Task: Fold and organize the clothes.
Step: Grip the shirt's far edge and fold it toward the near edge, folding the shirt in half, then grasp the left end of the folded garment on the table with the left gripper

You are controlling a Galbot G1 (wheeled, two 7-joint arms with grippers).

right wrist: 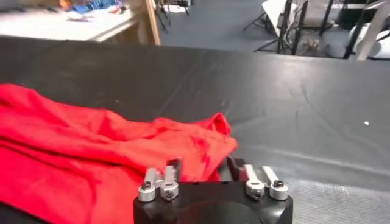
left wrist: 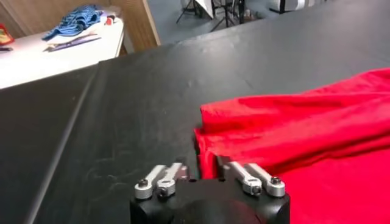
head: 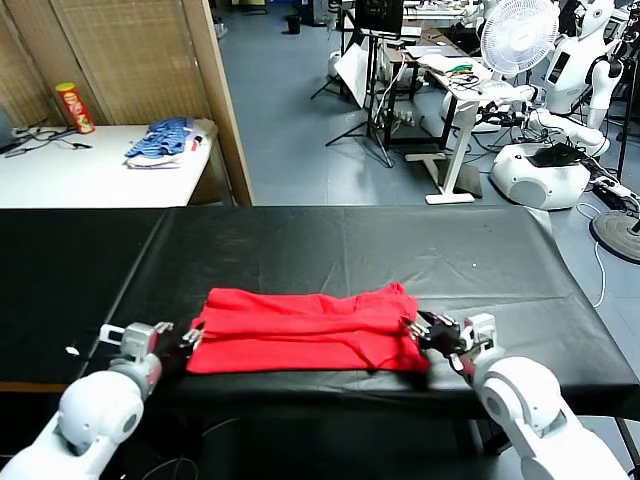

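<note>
We see the red T-shirt [head: 305, 330] lying folded into a long band across the near part of the black tabletop [head: 330, 250], its plain side up, close to the front edge. Our left pincer [head: 188, 342] sits at the shirt's left end, and in the left wrist view its fingers [left wrist: 204, 163] stand spread on either side of the cloth's edge without clamping it. Our right pincer [head: 425, 333] sits at the shirt's right end; in the right wrist view its fingers [right wrist: 175, 165] are likewise spread, with the rumpled hem just in front of them.

Nothing else lies on the black cover around the shirt. To the far left a white side table [head: 90, 170] carries a blue striped clothes pile [head: 160, 142] and a red snack can [head: 74, 107], well apart from the shirt. A wooden post [head: 222, 100] stands beside that table. Beyond the tabletop, on the grey floor, we see a desk with a white fan [head: 518, 35], tripod stands [head: 362, 100] and other white robots [head: 560, 120].
</note>
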